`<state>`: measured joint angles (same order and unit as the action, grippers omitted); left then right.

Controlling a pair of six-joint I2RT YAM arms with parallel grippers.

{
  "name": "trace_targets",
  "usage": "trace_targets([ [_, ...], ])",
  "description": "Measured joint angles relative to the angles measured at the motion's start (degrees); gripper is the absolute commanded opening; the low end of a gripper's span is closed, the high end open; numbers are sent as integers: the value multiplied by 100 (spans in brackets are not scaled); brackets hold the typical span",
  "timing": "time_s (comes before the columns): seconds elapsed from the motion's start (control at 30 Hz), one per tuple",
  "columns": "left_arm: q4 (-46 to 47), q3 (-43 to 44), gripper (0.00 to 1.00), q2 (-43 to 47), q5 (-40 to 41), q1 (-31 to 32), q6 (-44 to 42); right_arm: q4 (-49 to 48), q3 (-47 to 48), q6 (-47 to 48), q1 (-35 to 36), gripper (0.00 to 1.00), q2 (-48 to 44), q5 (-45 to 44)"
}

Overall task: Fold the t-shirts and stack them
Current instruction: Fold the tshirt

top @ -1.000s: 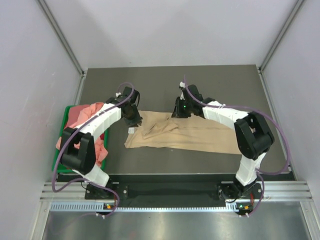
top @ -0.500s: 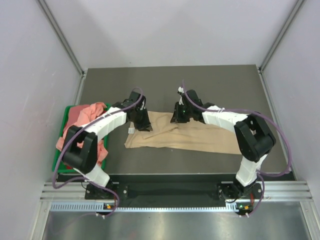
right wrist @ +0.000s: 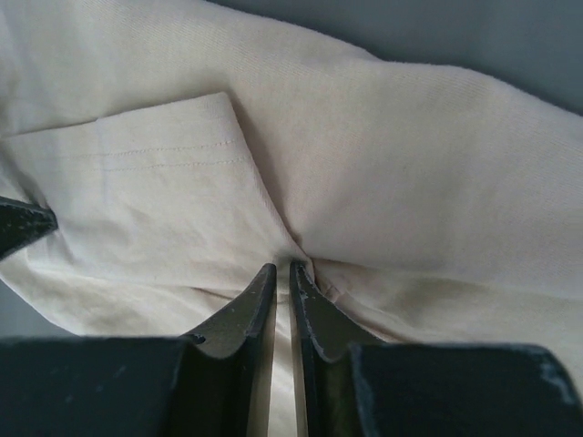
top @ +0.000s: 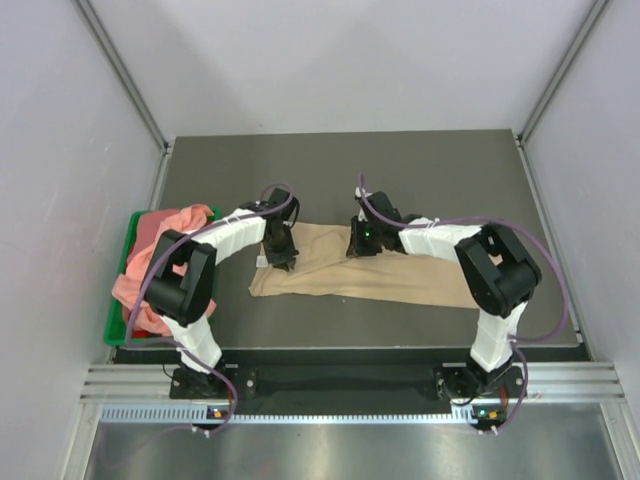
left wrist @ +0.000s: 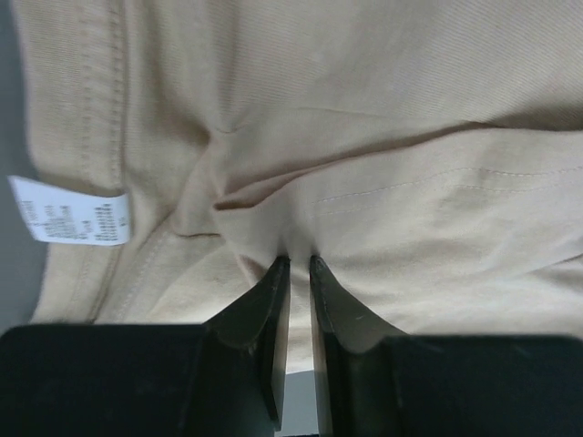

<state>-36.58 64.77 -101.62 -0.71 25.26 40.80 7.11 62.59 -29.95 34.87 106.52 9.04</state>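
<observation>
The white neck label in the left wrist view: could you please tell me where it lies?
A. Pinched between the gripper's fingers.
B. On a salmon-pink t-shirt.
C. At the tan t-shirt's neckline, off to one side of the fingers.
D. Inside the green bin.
C: the white neck label lies at the tan t-shirt neckline near the picture's left edge, apart from the left gripper, which is slightly open over the cloth.

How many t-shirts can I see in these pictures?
2 for certain: one tan t-shirt lies spread on the table, and salmon-pink t-shirt cloth is heaped in the green bin at the table's left. That heap may hide more shirts.
</observation>
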Motion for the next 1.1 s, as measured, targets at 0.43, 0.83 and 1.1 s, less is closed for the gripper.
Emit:
trace_targets([
  [0.43,-623,2430,18,-678,468,-710,-538,402,-264,181,-428,14,-986,-293],
  [0.83,-767,3106,13,-2109,529,-1342,-752,704,-791,354,-2260,14,-1091,-942],
  [1.1,-758,3106,11,-2140,509,-1412,-748,461,-1174,280,-3217,14,-1180,-968],
])
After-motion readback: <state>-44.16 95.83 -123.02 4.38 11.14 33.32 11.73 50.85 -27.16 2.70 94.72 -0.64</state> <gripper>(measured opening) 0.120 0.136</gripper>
